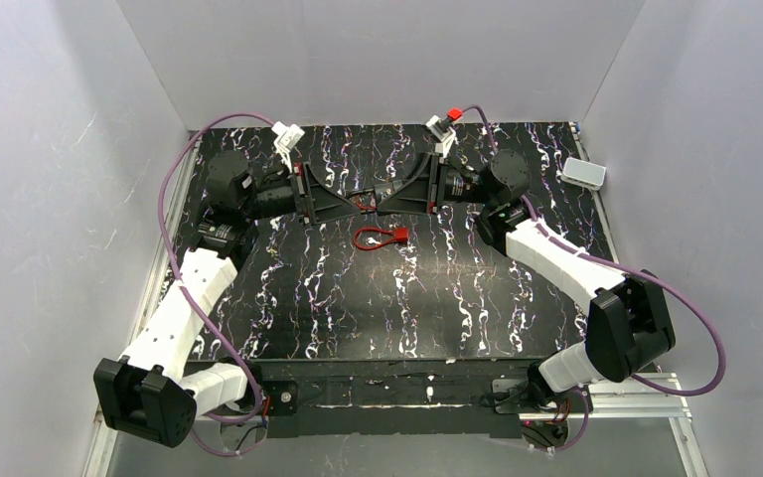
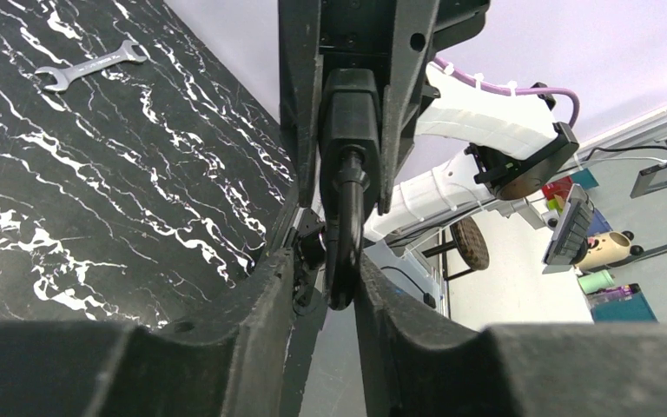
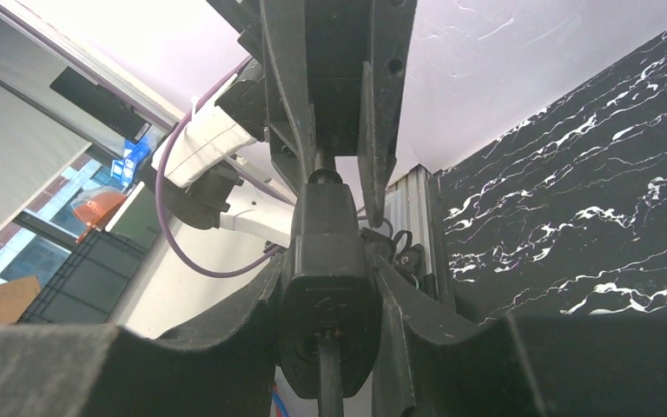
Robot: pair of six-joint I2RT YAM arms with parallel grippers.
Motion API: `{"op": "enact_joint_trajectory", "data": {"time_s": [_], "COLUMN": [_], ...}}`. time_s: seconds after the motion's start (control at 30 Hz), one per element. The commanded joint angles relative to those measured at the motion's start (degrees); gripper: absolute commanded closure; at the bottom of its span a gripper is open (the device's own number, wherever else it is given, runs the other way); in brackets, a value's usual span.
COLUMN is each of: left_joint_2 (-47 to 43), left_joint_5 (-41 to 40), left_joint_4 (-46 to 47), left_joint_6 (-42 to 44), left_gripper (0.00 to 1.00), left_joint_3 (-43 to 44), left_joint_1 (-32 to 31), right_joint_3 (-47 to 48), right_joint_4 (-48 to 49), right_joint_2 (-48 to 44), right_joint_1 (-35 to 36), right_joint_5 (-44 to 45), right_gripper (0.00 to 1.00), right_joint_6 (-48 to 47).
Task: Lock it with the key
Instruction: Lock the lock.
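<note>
Both grippers meet above the middle of the table. My right gripper [image 1: 385,202] [image 3: 330,269] is shut on the black lock [image 3: 326,313] [image 2: 347,113], squeezing its two sides. The key [image 2: 344,230] sticks out of the lock toward my left gripper [image 1: 351,204] [image 2: 326,265]. That gripper is open around the key's dark head: one finger [image 2: 391,304] touches the head, and a gap shows on the other side. A small ring [image 2: 308,256] hangs beside the key. A dark stem [image 3: 330,387] leaves the lock on the right wrist's side.
A red cable loop with a red tag [image 1: 380,237] lies on the black marble table [image 1: 358,308] just in front of the grippers. A silver wrench [image 2: 91,65] lies farther off. A white box [image 1: 584,173] sits at the back right edge. Grey walls enclose three sides.
</note>
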Motion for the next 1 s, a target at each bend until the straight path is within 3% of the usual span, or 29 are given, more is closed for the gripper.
{"op": "enact_joint_trajectory", "data": {"time_s": [0.0, 0.27, 0.97], "left_joint_2": [-1.5, -1.61, 4.48], "left_joint_5": [1.93, 1.6, -2.16], "left_joint_4": [5.73, 8.22, 8.25], "left_joint_6": [-3.09, -4.54, 0.02], "left_gripper": [0.73, 1.0, 1.0], "left_joint_3": [-0.2, -0.33, 3.31], "left_joint_1": [0.38, 0.34, -3.71], "right_joint_3": [0.47, 0.25, 2.19], "right_joint_4": [7.58, 7.03, 0.19], "right_joint_2": [-1.51, -1.64, 0.49], "right_joint_1": [-0.02, 0.07, 5.86], "right_joint_5": [0.37, -0.05, -1.2], "right_gripper": [0.99, 0.99, 0.99], "right_joint_6": [1.14, 0.6, -4.95]}}
